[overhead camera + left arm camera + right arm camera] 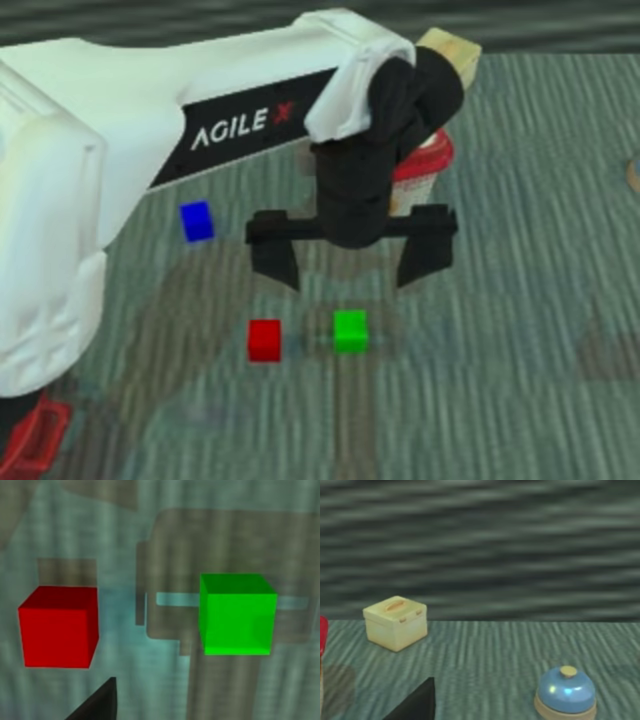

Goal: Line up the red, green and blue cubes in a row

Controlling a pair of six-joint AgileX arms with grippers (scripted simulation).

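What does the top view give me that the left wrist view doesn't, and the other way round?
Only the top view shows the small deep blue cube off to the left, the open left gripper hovering above the table, the red-lidded white tub and the cream-coloured box behind the arm. Only the left wrist view shows a dark fingertip at its edge. Both show the bright red cube and bright green cube side by side, apart.

The left arm (150,130) is a bulky white shell with a black side panel lettered "AGILE X" in white. Its wrist is black and rounded — ending in the left gripper (350,268), a black crossbar with two tapered black fingers (275,262).
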